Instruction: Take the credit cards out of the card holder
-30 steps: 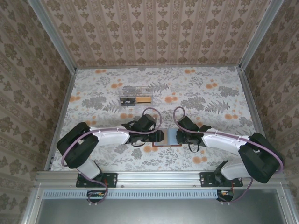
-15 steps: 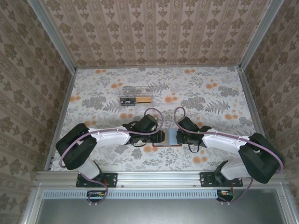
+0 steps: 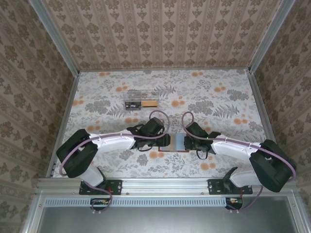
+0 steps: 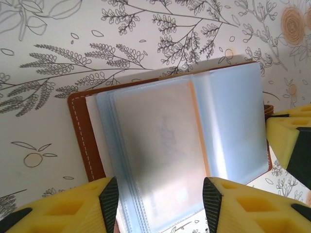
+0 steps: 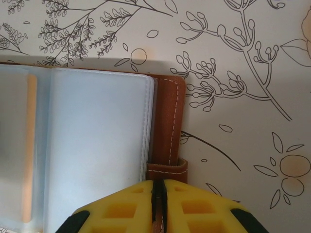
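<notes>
**Card holder lying open between two grippers**

A reddish-brown leather card holder (image 3: 173,144) is seen lying open and flat on the flower-patterned table (image 3: 218,97). It sits near the table's front edge, about midway across, between the two arms. Its blue-grey clear sleeves (image 4: 233,121) are fanned out over the brown cover. An orange-tan card (image 4: 160,141) is seen inside one of the sleeves and has not been drawn out.

The left gripper (image 4: 160,194) is placed over that sleeve with its yellow fingers spread apart, one on each side of the sleeve stack. Whether the pads press on the sleeves cannot be told. The right gripper (image 5: 158,194) is closed, fingers together, at the holder's right edge, just over the small strap tab (image 5: 167,170). Whether the tab is pinched cannot be told.

A clear plastic box (image 3: 141,104) is seen farther back on the table, well apart from the holder.
</notes>
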Motion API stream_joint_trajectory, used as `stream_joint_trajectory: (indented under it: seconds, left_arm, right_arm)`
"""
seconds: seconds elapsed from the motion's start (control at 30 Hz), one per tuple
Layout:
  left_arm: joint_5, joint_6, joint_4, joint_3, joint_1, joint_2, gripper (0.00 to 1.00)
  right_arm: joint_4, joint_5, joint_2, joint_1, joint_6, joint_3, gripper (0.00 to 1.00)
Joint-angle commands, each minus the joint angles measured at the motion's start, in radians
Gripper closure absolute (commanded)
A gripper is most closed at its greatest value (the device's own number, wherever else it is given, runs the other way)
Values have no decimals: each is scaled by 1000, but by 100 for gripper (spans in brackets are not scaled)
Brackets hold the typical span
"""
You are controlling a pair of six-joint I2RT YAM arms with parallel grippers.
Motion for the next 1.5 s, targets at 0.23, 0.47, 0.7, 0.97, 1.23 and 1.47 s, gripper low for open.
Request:
stream_joint_trajectory:
  seconds: [0.23, 0.47, 0.7, 0.97, 1.23, 1.47]
  left_arm:
    - [37, 3, 12, 47, -24, 46, 48]
    - [37, -1, 11, 47, -24, 72, 48]
    - [66, -9, 40, 44, -23, 99, 48]
    - [117, -15, 106, 32, -23, 102, 45]
    - [155, -16, 171, 11, -23, 82, 28]
    - [207, -29, 256, 1, -22, 93, 26]
  right_arm:
    - [-22, -24, -19, -1, 20, -15, 84]
    - [-24, -24, -29, -1, 21, -21, 84]
    - [-16, -29, -26, -1, 21, -23, 84]
    - [-9, -29, -20, -1, 24, -26, 84]
    - [-6, -29, -13, 0, 24, -26, 84]
    - [-8, -30, -11, -1, 25, -28, 84]
